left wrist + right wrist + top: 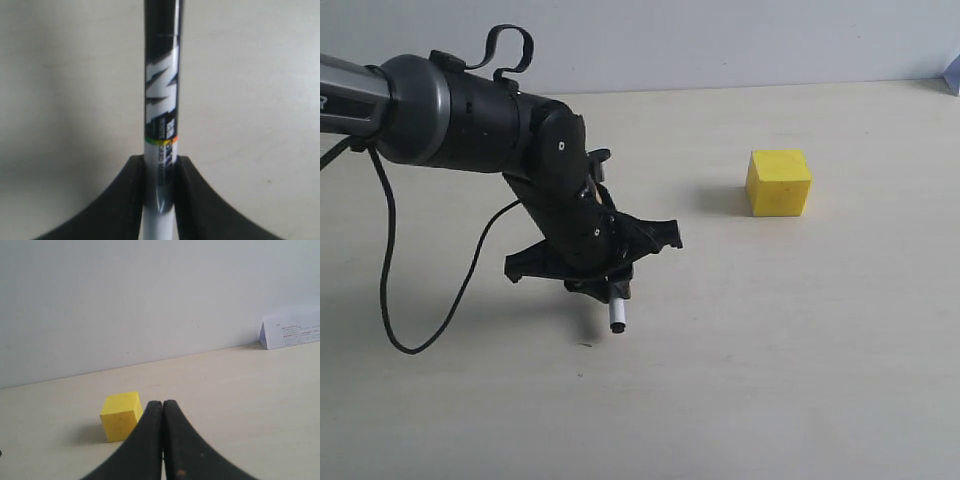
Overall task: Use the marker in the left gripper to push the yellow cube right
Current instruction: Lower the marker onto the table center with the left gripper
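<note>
The yellow cube (779, 182) rests on the pale table toward the right; it also shows in the right wrist view, the yellow cube (120, 415) beside the dark fingers. My left gripper (612, 285) hangs over the table well left of the cube and nearer the front, shut on the marker (617, 316), whose white end points down just above the surface. In the left wrist view the marker (161, 115) runs between the two black fingers (125, 200), black half away from them. My right gripper (163, 405) is shut with nothing in it and is out of the exterior view.
The left arm's black cable (390, 290) loops down onto the table at the left. A folded white paper card (292, 329) stands at the table's far edge by the grey wall, its corner (953, 75) just inside the exterior view.
</note>
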